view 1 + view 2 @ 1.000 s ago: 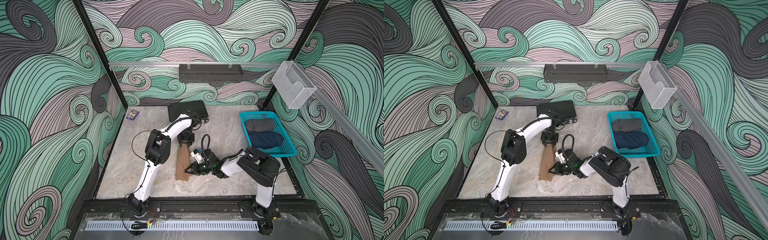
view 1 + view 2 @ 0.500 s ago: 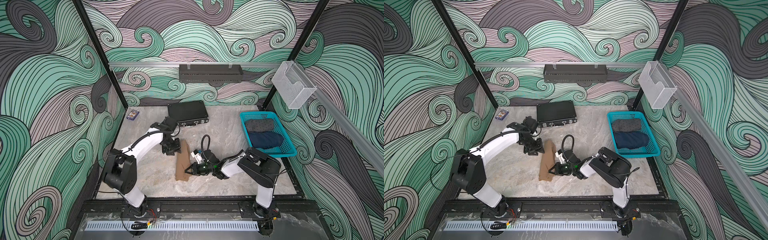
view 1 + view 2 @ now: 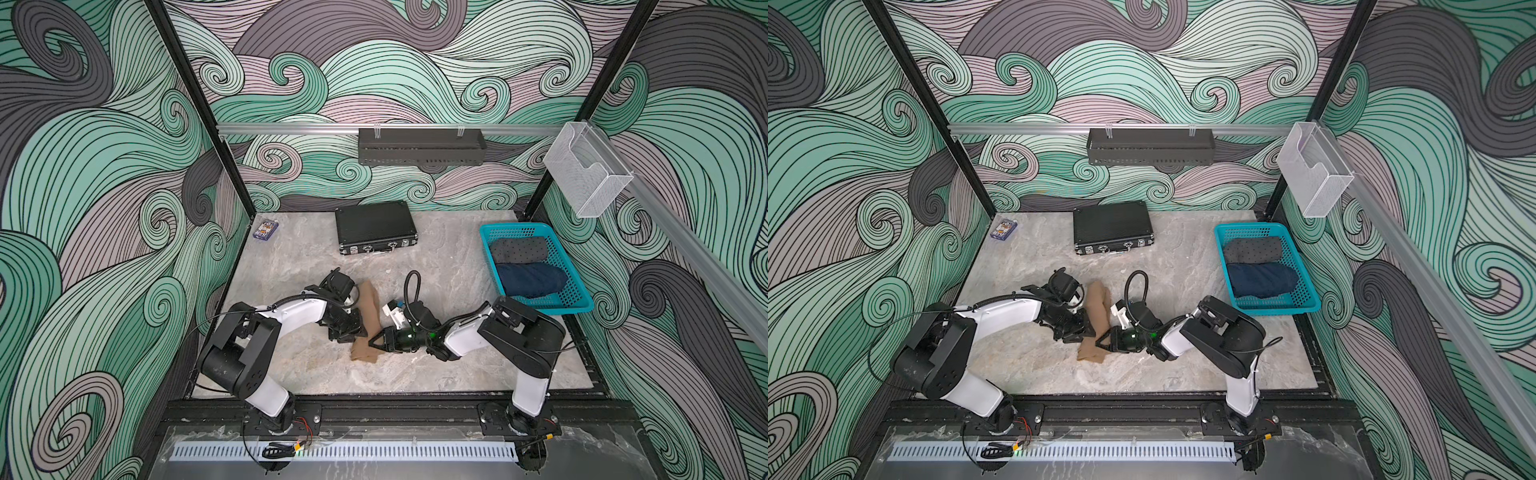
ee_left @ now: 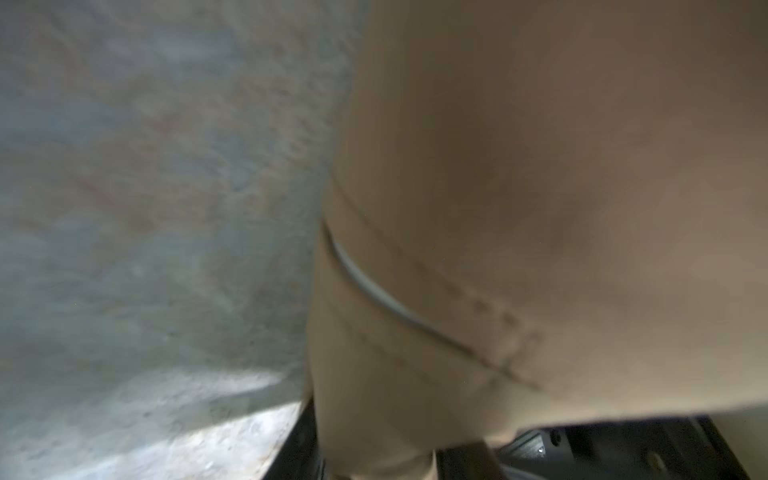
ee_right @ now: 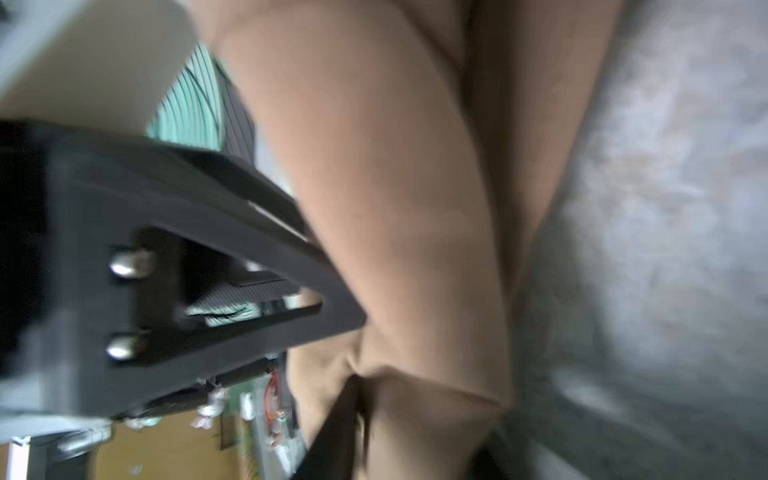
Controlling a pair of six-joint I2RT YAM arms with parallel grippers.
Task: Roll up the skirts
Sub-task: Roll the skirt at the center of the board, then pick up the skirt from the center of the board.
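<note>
Left wrist view: blurred tan skirt (image 4: 540, 166).

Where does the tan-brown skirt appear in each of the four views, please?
In a top view: the tan-brown skirt lies just below centre, a long strip on the marbled tabletop.
In a top view: the skirt lies just below centre, slightly further left.
Left wrist: close up and blurred, it fills over half the picture.
Right wrist: a broad blurred band.
Shared landmark: the marbled tabletop borders the skirt everywhere.

The left arm (image 3: 299, 311) and right arm (image 3: 465, 340) had white shells over black joints. A black cable (image 3: 409, 286) looped by the right wrist, near a green light (image 3: 432, 333). Two silver screws (image 5: 129, 262) studded the right gripper's (image 3: 374, 343) black finger (image 5: 249, 257).
</note>
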